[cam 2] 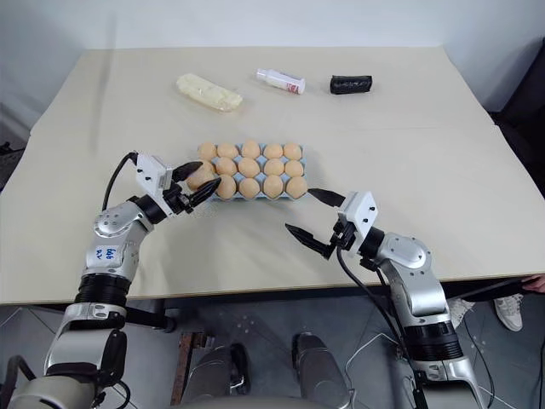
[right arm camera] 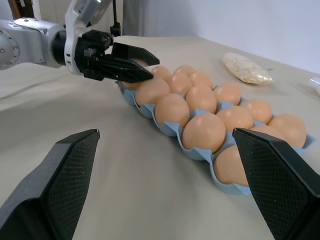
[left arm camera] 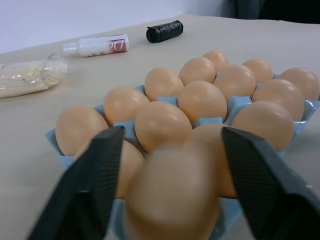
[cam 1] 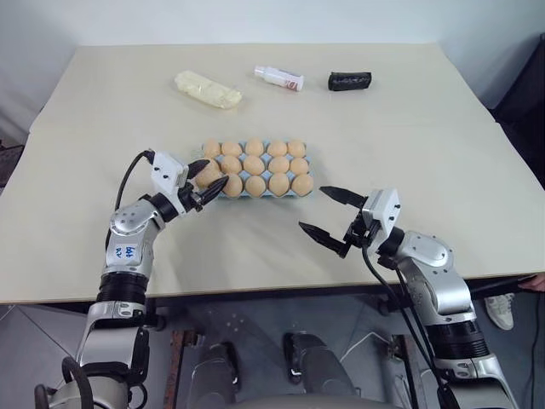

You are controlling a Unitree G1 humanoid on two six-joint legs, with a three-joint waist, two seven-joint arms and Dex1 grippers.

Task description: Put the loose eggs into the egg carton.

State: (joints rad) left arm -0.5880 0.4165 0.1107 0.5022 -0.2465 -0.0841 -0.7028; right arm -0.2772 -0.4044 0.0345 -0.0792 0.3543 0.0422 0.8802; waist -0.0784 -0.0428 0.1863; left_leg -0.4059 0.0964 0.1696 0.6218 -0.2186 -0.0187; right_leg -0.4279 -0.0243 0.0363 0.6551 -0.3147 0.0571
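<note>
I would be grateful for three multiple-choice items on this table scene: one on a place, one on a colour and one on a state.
1. The white bottle lies
A. between the egg carton and the near table edge
B. between the yellow block and the black roll
C. inside the carton

2. The egg carton is
A. grey
B. pink
C. light blue

3. The right claw is
A. open and empty
B. shut on an egg
C. shut on the bottle

Answers:
1 B, since the three lie in a line at the table's far side, with the bottle in the middle.
2 C, since blue ridges show between the eggs.
3 A, since its fingers stand wide apart over bare table.
</note>
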